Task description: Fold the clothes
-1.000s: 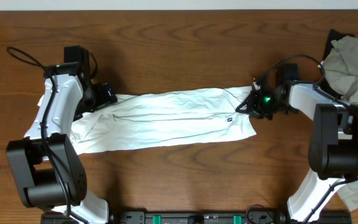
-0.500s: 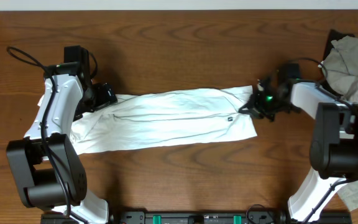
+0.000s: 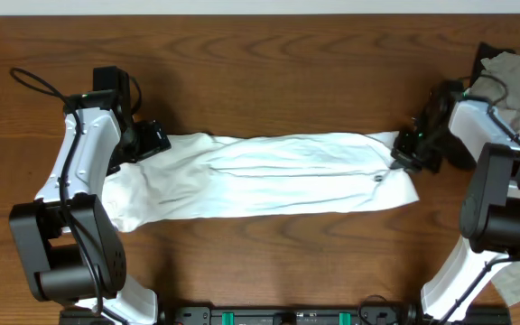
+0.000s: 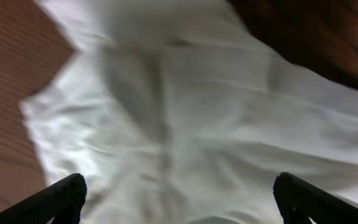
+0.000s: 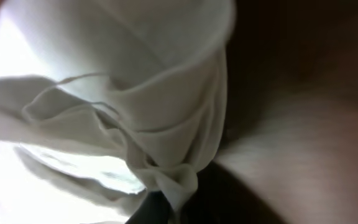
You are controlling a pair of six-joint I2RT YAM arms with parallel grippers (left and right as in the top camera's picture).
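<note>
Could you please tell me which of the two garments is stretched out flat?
The white shirt, spread long across the middle; the grey garment lies crumpled in a heap at the right edge.

— The shirt [image 3: 269, 176]?
— Thin white cloth, matt and wrinkled; the table [image 3: 269, 54] is brown wood, grained and smooth.
— And the arms [image 3: 84, 167]?
— Smooth white plastic, slightly glossy; the pile [image 3: 513, 79] at the right is dull greyish cloth.
</note>
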